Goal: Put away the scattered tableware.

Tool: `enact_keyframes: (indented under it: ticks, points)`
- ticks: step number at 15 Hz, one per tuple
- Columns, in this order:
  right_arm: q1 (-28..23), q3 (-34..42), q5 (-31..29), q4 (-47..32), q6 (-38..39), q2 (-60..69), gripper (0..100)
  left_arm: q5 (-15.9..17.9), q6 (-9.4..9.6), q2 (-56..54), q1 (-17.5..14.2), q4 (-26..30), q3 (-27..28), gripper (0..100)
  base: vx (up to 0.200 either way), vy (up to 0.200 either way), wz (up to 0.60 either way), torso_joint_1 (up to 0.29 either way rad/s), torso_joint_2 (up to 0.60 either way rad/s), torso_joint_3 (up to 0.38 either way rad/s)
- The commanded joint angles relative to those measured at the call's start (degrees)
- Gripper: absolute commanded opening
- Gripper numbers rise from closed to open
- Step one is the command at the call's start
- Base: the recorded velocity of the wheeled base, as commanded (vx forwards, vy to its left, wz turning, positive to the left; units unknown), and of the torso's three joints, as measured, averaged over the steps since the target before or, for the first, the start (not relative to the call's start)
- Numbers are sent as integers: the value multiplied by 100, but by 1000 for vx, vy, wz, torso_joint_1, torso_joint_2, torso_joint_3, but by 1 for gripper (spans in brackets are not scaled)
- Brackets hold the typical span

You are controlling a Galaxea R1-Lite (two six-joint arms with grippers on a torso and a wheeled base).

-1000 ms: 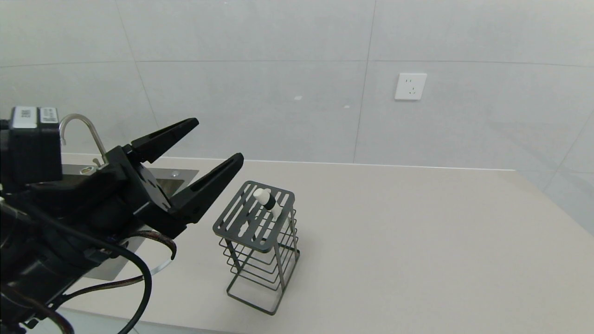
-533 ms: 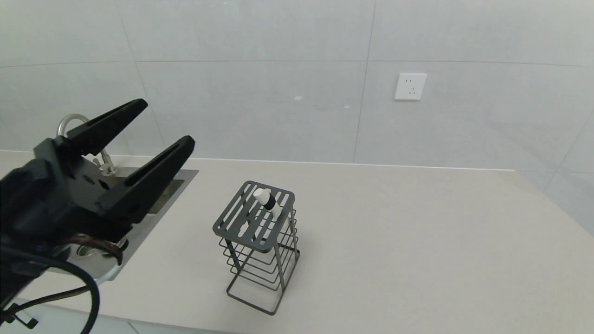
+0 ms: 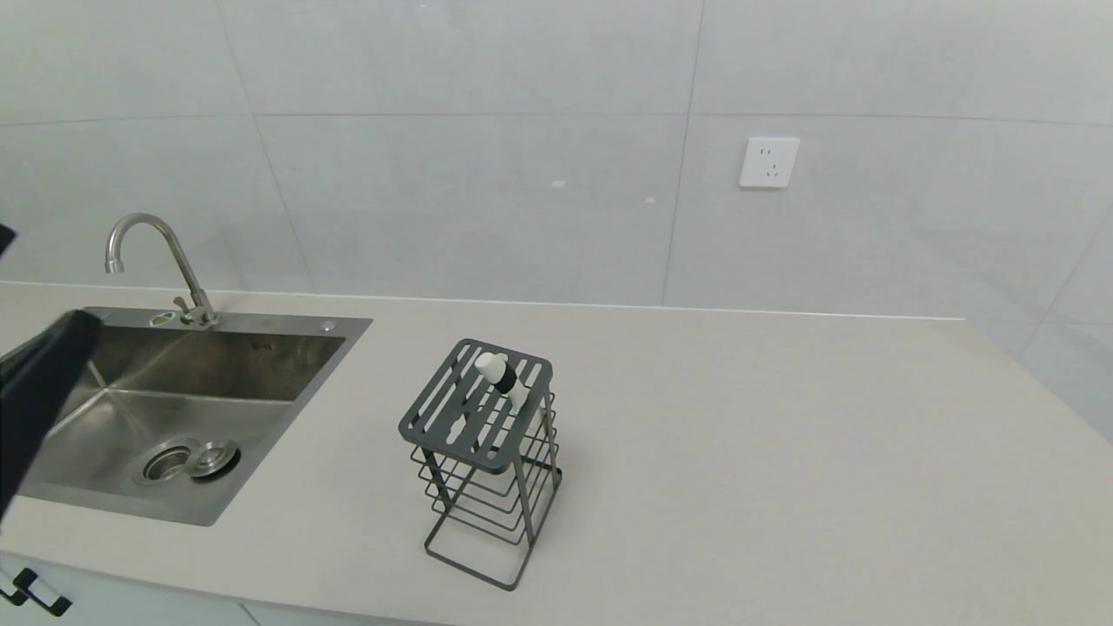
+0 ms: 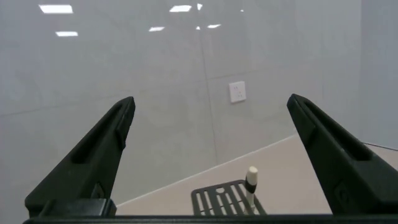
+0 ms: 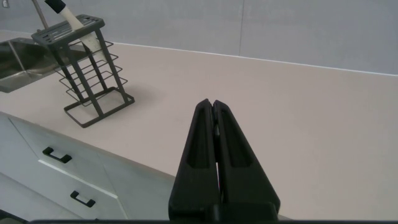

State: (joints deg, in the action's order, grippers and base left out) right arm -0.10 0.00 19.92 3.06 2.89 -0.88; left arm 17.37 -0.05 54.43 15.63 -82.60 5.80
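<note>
The right pincer [image 5: 212, 107] is seen nearest. It is clenched: its two black halves are pressed flat against each other and nothing is held between them. It is held over the front part of the pale surface [image 5: 298, 106], well apart from the rack. Below the surface's front edge, white cabinet fronts [image 5: 93, 174] with dark handles are seen.

The left pincer [image 4: 210, 99] is released. Its fingers [image 4: 99, 149] are spread wide and nothing is gripped between them. It is raised at the robot's left, and in the head view one dark finger is seen at the left edge, in front of the near left part of the sink [image 3: 287, 323].

Farther in, a dark wire rack [image 3: 469, 409] is stood upright on the surface, near the sink's right side and apart from it. The rack is topped by a slotted plate. A utensil [image 3: 496, 372] with a white handle and a black band is lodged in one of the slots toward the plate's far side. It is tilted, with its handle end raised above the plate. In the right wrist view its lower part is seen inside the wire frame.

The steel sink is set into the surface at the left. A round drain [image 3: 165, 463] is seen in its basin, and a curved tap [image 3: 181, 261] is mounted at its far rim.

Farthest off, a grey tiled wall [image 3: 487, 200] is seen behind the surface, and a white socket [image 3: 769, 162] is fixed to it toward the right.
</note>
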Motion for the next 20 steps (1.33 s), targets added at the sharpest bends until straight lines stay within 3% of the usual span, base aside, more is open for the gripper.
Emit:
enact_keyframes:
  ticks: [1, 2, 3, 4, 5, 6, 7, 10, 13, 14, 15, 20]
  points:
    - [1, 0, 3, 2, 1, -9, 0, 284, -30, -1734, -807, 1053, 44, 100, 0, 0, 0, 0, 0, 0]
    - [1, 0, 3, 2, 1, -9, 0, 293, -30, -2270, -877, 1836, 96, 100, 0, 0, 0, 0, 0, 0]
    - [1, 0, 3, 2, 10, -9, 0, 293, -30, -2965, -895, 2996, 211, 100, 0, 0, 0, 0, 0, 0]
    - [1, 0, 3, 2, 10, -9, 0, 293, -30, -2965, -895, 2996, 211, 100, 0, 0, 0, 0, 0, 0]
    - [1, 0, 30, -7, -43, -9, 0, 276, -30, -4415, -895, 6204, 835, 100, 0, 0, 0, 0, 0, 0]
    - [1, 0, 21, 2, -25, -9, 0, 284, -48, -4819, -895, 7214, 993, 100, 0, 0, 0, 0, 0, 0]
    - [1, 0, 3, 2, 1, -9, 0, 276, -30, -4916, -895, 7434, 896, 100, 0, 0, 0, 0, 0, 0]
    - [1, 0, 30, -7, -34, -9, 0, 21, -74, -4898, -904, 7267, 290, 100, 0, 0, 0, 0, 0, 0]
    - [1, 0, 3, 2, 1, -9, 0, 38, -65, -4995, -1317, 7329, -580, 100, 0, 0, 0, 0, 0, 0]
    - [1, 0, 3, 2, 1, -9, 0, 38, -83, -5048, -1378, 7434, -580, 100, 0, 0, 0, 0, 0, 0]
    - [1, 0, 3, 2, 1, -9, 0, 56, -83, -5434, -1554, 7935, -580, 100, 0, 0, 0, 0, 0, 0]
    - [1, 0, 12, 2, -25, -9, 0, 302, -83, -5443, -1554, 7979, -571, 100, 0, 0, 0, 0, 0, 0]
